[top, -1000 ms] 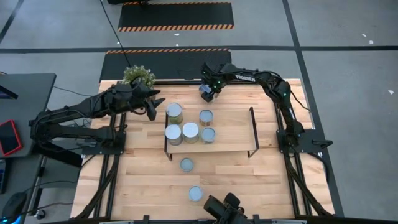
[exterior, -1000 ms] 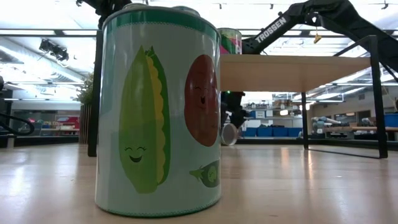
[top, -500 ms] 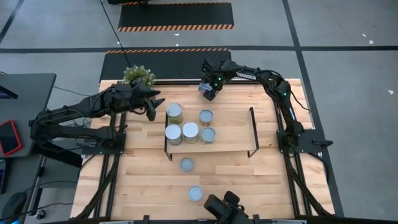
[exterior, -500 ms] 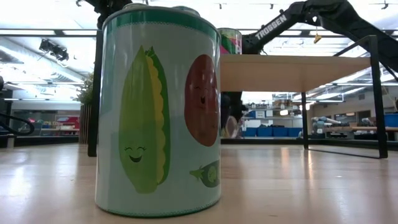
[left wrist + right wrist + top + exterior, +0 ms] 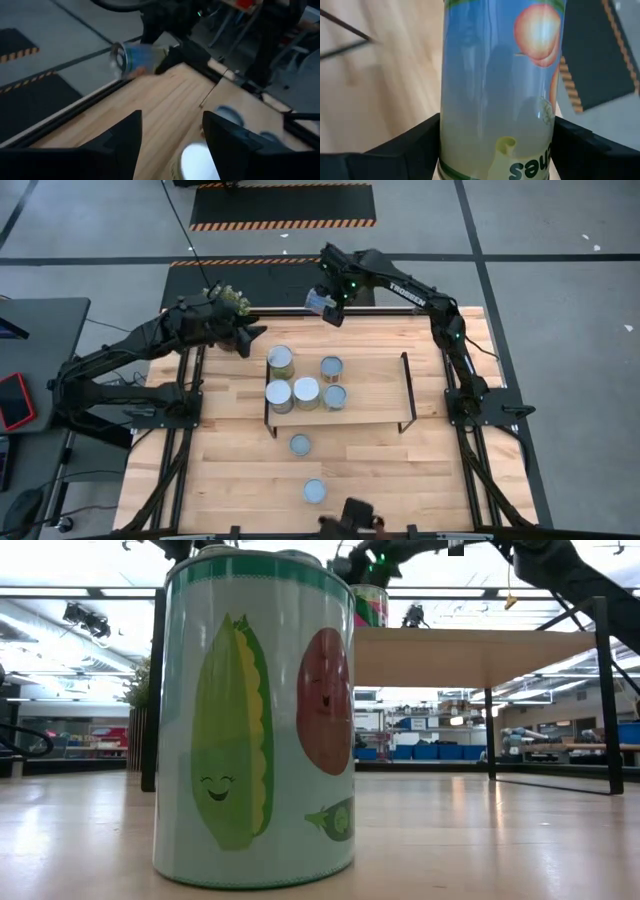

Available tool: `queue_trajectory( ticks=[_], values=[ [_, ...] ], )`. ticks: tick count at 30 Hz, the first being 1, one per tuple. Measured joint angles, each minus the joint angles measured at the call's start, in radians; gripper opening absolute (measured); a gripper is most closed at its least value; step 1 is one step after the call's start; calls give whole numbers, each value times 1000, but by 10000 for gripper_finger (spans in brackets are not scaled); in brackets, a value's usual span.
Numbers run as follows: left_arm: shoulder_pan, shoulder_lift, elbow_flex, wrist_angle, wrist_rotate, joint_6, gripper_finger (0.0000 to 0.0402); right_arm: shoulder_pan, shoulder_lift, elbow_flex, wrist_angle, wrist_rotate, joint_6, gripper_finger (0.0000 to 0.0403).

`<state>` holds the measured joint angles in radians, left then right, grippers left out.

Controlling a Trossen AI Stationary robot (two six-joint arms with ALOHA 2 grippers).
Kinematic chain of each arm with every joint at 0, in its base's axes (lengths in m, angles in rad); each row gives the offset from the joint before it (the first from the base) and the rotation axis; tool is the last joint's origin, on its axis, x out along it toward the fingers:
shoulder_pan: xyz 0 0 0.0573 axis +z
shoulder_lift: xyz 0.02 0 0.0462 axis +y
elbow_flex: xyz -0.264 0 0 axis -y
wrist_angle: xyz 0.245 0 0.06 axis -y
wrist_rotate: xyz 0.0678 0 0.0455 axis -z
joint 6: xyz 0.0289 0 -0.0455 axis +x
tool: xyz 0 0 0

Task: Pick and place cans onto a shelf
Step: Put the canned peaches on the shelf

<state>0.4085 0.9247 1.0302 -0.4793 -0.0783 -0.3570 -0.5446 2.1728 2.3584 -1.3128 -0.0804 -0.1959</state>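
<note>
My right gripper (image 5: 325, 304) is shut on a blue can (image 5: 319, 302) with a peach label. It holds the can high over the table's far edge, beyond the shelf (image 5: 375, 385). Several cans stand on the shelf's board, among them one at its far left (image 5: 281, 358). Two cans (image 5: 300, 444) (image 5: 315, 491) stand on the table nearer the front. My left gripper (image 5: 246, 336) hovers left of the shelf beside the plant (image 5: 231, 296). Its fingers are a little apart and hold nothing. My right gripper pinches the can's side wall (image 5: 470, 125) between its two fingers (image 5: 415, 145), which lie across the can. The fingers slant down from the far right. The can is lifted clear of the table and tilted, one round end (image 5: 118, 55) turned toward the table's left.
A big can (image 5: 255, 720) with a corn picture stands right in front of the low camera and blocks much of that view. The shelf's black rod frames (image 5: 407, 385) rise at both short ends. Bare tabletop (image 5: 420, 460) lies at the right and near right.
My right gripper has risen steeply from the tabletop near the far edge, carrying the blue can, which now hangs clear of the table and tilted. My left gripper has drifted a little toward the far edge, closer to the plant.
</note>
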Motion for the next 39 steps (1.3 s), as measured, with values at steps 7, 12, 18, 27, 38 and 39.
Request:
queue_trajectory(
  ticks=[7,12,18,27,38,39],
  values=[
    [72,79,8,108,89,36,219,139,-64,-27,24,6,13,319],
    [88,181,118,73,99,137,208,219,-81,-20,19,88,41,319],
    [111,325,286,-69,78,205,209,256,-82,-2,12,152,80,319],
    [113,420,335,-95,151,266,205,257,-108,-2,-25,145,125,319],
    [145,406,335,-82,173,336,204,228,-182,-2,-174,140,99,319],
    [151,406,335,-82,174,332,204,224,-192,-2,-190,137,89,319]
  ],
)
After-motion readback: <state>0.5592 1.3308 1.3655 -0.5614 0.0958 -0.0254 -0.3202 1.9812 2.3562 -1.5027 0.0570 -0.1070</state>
